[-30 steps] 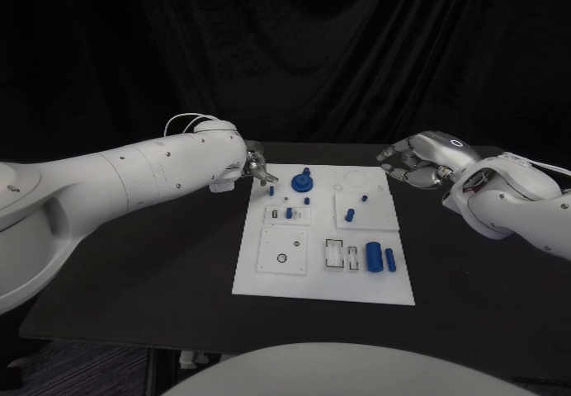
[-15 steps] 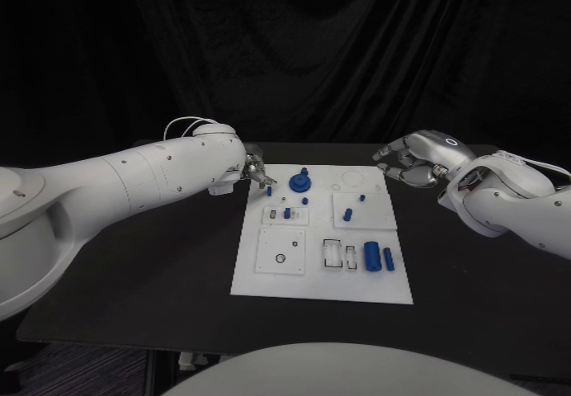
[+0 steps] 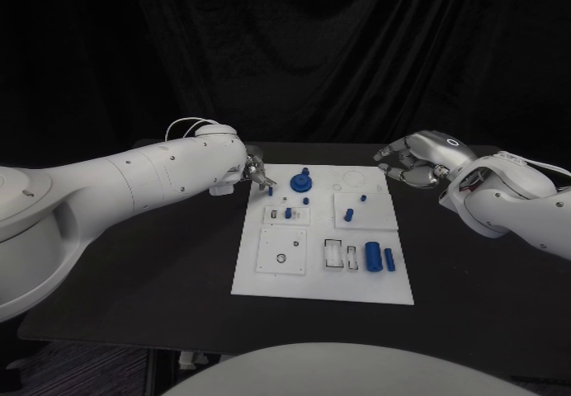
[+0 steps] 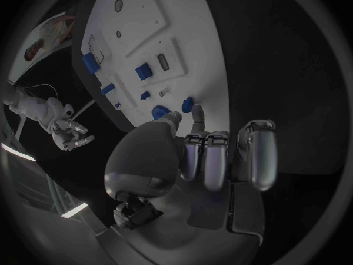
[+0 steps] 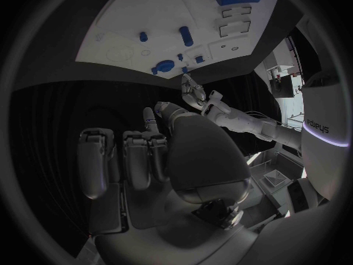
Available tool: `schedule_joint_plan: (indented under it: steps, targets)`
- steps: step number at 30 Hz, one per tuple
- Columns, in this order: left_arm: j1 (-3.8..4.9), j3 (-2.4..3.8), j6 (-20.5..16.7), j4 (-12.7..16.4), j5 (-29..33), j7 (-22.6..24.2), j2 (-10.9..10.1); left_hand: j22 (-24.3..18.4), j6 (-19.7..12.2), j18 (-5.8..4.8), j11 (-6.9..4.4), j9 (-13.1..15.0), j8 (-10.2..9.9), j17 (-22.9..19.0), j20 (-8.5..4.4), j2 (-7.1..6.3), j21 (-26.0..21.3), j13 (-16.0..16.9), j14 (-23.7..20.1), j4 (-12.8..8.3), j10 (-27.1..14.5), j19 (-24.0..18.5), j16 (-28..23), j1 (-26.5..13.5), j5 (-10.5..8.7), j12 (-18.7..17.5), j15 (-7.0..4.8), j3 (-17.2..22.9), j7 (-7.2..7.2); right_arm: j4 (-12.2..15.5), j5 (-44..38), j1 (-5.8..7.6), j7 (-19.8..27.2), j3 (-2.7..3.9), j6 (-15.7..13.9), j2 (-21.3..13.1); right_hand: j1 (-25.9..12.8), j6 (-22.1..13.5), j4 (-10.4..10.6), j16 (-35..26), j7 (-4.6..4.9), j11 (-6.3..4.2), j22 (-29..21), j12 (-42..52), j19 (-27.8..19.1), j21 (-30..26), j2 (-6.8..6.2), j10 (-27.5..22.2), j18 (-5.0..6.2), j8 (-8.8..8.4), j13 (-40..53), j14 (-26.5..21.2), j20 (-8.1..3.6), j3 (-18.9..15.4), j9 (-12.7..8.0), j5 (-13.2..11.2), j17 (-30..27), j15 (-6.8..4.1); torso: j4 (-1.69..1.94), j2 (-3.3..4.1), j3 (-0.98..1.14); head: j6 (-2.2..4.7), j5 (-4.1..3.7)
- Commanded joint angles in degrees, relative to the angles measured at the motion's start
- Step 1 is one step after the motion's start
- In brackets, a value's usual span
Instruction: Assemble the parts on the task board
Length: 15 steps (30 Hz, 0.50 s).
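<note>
The white rectangular task board [image 3: 285,276] lies lengthwise away from the robot on the black surface [image 3: 155,272], between both hands' empty, curled fingers [image 4: 213,159].

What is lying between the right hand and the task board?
Nothing: in the head view, only bare black table lies between the right hand and the task board.

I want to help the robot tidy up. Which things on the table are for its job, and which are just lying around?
For the job: task board; blue parts, such as the knob and cylinder; left hand beside the board's far corner; right hand.

Just lying around: nothing I can see; the rest is the black table.
</note>
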Motion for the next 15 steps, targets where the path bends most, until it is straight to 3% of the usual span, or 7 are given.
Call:
schedule_joint_plan:
  steps: [1,15]
  targets:
    - [-0.15,0.04,0.8,-0.1,0.3,0.9,0.2,11.5,0.2,0.13,0.21,0.1,0.3,15.1,0.34,-0.17,-0.2,15.1,6.0,-0.1,6.1,0.0,0.1,0.6,0.35,0.2,0.24,0.2,0.00,0.0,-0.1,-0.08,-0.6,0.05,0.1,0.0,-0.4,0.3,0.1,0.2,-0.13,0.20,14.0,0.1,4.5,-0.3,0.12,6.1,-0.11,-0.14,15.1,6.1,0.40,0.3,-0.1,0.3,15.1,0.35,0.00,0.00,-0.02,-0.01,-0.05]
    - [-0.23,0.04,1.1,-0.3,0.3,1.4,0.4,11.4,0.1,0.18,0.22,0.1,0.2,15.1,0.33,-0.08,-0.4,15.1,6.0,-0.1,6.1,-0.2,0.1,0.7,0.41,0.2,0.25,0.4,0.02,0.0,-0.1,-0.08,-0.7,0.05,0.2,0.0,-0.4,0.3,0.1,0.2,-0.13,0.20,14.0,0.1,4.5,-0.3,0.12,6.1,-0.11,-0.14,15.1,6.1,0.40,0.3,-0.1,0.3,15.1,0.35,0.04,-0.03,0.03,-0.01,-0.10]
